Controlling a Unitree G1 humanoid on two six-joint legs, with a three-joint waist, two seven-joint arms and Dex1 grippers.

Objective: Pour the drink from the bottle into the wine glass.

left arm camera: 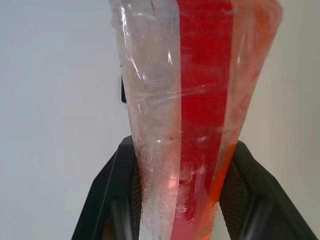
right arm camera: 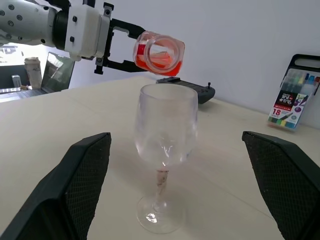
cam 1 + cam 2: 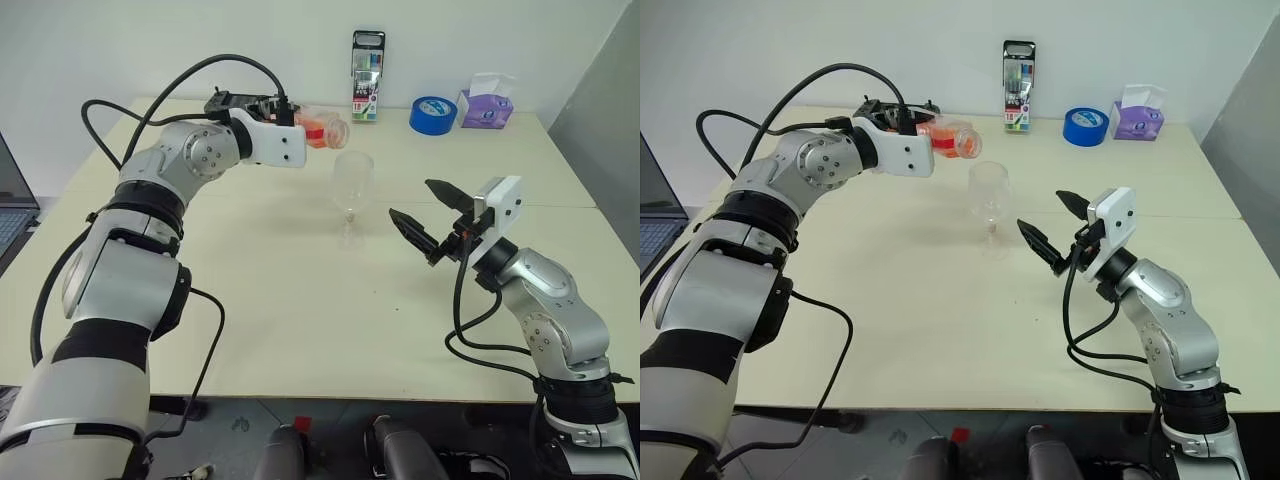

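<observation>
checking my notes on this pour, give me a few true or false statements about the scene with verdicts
1. The left claw is shut on the bottle. True.
2. The bottle stands upright on the table. False: it is tipped on its side in the air, mouth above the wine glass.
3. The wine glass is full of orange drink. False: its bowl looks empty; the drink is inside the bottle.
4. The right claw is open, holding nothing. True.
5. A blue tape roll sits near the far edge of the table. True.
6. The right claw grips the glass stem. False: it is apart from the glass.
</observation>
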